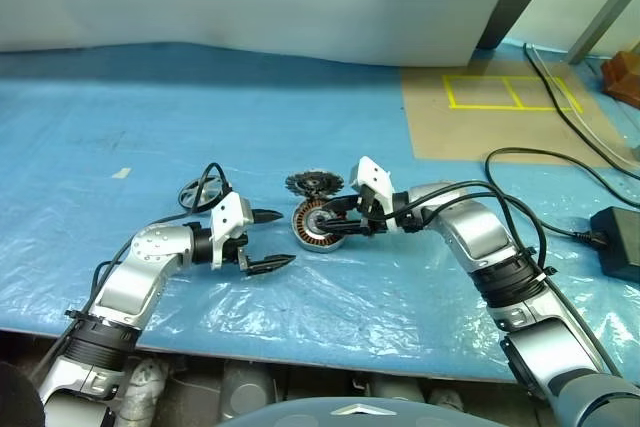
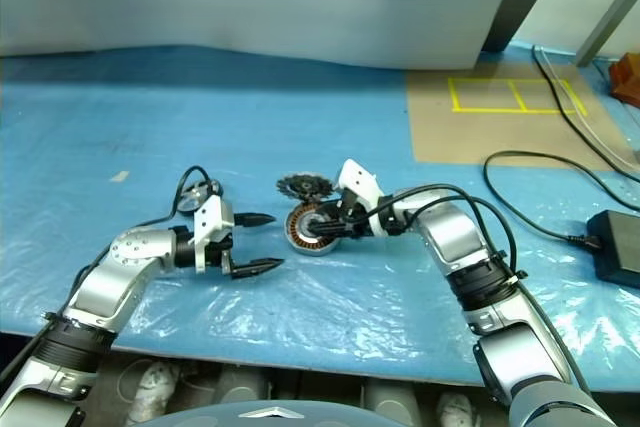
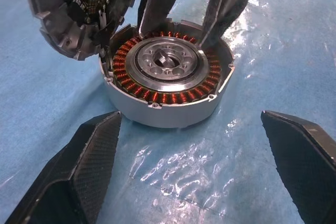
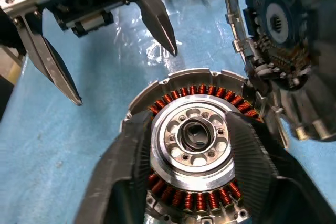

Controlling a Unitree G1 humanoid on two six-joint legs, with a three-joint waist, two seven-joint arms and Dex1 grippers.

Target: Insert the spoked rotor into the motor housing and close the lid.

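Now right gripper over motor housing

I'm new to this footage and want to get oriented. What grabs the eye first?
The motor housing, with its ring of copper windings, sits mid-table on the blue plastic sheet, the right hand reaching over its rim. The finned lid leans just behind it. The left hand waits beside it, fingers wide apart.

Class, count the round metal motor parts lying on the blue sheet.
3: the motor housing at the right gripper, the lid leaning just behind it, the spoked rotor behind the left gripper.
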